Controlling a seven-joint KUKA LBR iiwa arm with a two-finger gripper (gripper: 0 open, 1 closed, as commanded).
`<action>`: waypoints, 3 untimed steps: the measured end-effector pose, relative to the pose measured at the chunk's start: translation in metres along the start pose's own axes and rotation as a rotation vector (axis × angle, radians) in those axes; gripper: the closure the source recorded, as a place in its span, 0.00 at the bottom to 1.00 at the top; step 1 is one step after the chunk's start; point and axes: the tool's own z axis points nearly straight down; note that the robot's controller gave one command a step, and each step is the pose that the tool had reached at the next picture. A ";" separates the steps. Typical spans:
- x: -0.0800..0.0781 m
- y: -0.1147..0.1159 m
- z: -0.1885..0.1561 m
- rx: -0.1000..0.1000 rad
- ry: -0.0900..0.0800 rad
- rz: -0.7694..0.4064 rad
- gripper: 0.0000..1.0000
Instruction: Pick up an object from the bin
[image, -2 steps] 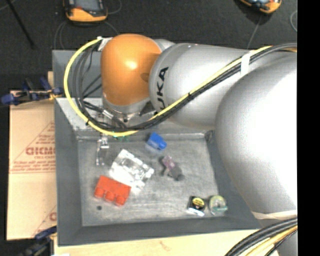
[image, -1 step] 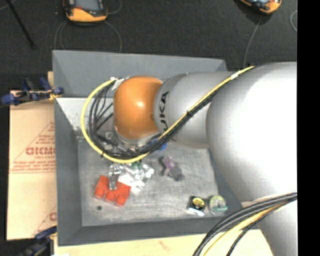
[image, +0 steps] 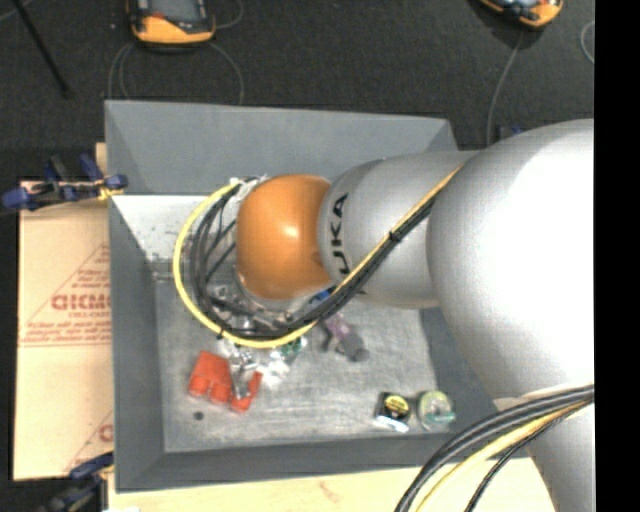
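Note:
My gripper (image: 240, 372) reaches down from under the arm's wrist to the bin's front left, right at a red plastic thing (image: 208, 377) that lies flat on the floor. A second red piece (image: 245, 401) shows just below the gripper, and I cannot tell whether it belongs to the same thing. A small white thing (image: 273, 368) and a green thing (image: 291, 352) lie close on the gripper's right.
A grey and purple thing (image: 346, 341) lies mid-bin. A small yellow and black tape measure (image: 393, 405) and a round clear thing (image: 436, 408) sit near the front right wall. The arm covers the bin's back and right.

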 end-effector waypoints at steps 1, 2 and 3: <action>0.014 0.020 0.001 0.005 -0.015 -0.131 0.00; 0.013 0.038 0.013 0.003 -0.002 -0.228 0.00; 0.062 -0.003 0.010 0.002 0.001 -0.369 0.00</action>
